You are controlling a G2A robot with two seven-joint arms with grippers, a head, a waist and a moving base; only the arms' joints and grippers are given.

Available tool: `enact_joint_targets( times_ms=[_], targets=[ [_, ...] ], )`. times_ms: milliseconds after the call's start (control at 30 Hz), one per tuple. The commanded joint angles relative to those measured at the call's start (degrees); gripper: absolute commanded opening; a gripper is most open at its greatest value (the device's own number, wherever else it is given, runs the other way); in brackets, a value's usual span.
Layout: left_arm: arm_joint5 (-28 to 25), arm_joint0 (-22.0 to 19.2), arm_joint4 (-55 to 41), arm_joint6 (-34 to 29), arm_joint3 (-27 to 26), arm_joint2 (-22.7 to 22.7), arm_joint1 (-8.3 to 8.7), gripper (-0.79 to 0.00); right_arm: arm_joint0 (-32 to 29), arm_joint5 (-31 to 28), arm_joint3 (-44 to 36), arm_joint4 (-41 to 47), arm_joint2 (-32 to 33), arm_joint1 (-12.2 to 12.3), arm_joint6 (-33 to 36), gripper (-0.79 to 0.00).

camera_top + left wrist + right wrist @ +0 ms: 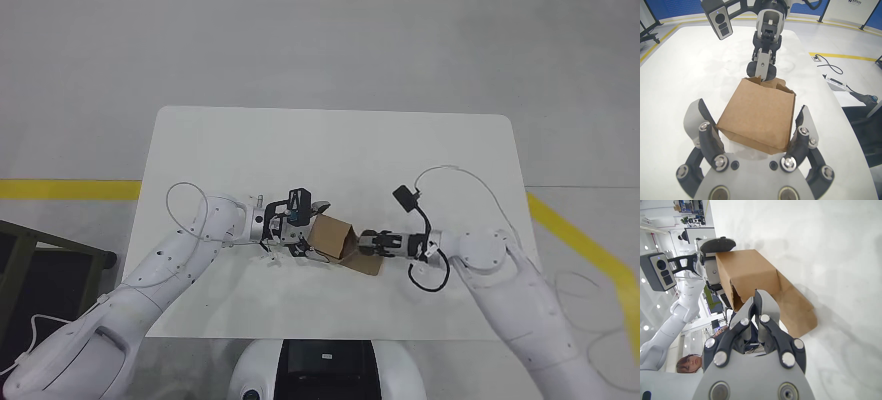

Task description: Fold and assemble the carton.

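Note:
A brown carton [333, 238] is held on its side above the middle of the white table [450, 150]. My left gripper [750, 105] brackets the carton's [759, 111] closed end, one finger [702, 115] against each side wall. From the opposite side, my right gripper [755, 292] is shut, its tips at the carton's [749, 270] open mouth. A long flap [798, 313] sticks out above the table beside it. In the left wrist view the right gripper [761, 76] meets the flap at the far rim.
The table's right edge [829, 91] runs close by, with a grey box and cable [836, 83] on the floor beyond. The back half of the table [330, 140] is bare white surface.

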Motion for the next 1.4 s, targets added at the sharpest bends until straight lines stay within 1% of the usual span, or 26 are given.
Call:
enact_joint_targets(
  times_ms=[0,133,300,500,933,1100,1367],
  targets=[
    [0.0,0.0,0.0,0.0,0.0,0.0,0.0,0.0,0.0,0.0,-0.1,0.2,-0.6,-0.1,-0.1,-0.785],
    [0.0,0.0,0.0,0.0,0.0,0.0,0.0,0.0,-0.1,0.6,-0.2,0.8,-1.7,-0.4,-0.5,-0.785],
    [0.0,0.0,0.0,0.0,0.0,0.0,0.0,0.0,-0.2,2.3,0.5,2.9,-2.6,-0.9,-3.0,-0.785],
    [0.0,0.0,0.0,0.0,0.0,0.0,0.0,0.0,0.1,2.9,1.1,4.7,-3.6,-1.5,-5.6,-0.785],
    [0.0,0.0,0.0,0.0,0.0,0.0,0.0,0.0,1.9,1.5,4.5,7.7,-6.3,-2.8,-7.2,-0.785],
    [0.0,0.0,0.0,0.0,0.0,0.0,0.0,0.0,3.0,0.2,6.7,10.4,-7.0,-3.4,-6.0,-0.785],
    [0.0,0.0,0.0,0.0,0.0,0.0,0.0,0.0,4.6,-0.7,9.1,11.2,-8.5,-4.2,-5.5,-0.785]
  ],
)
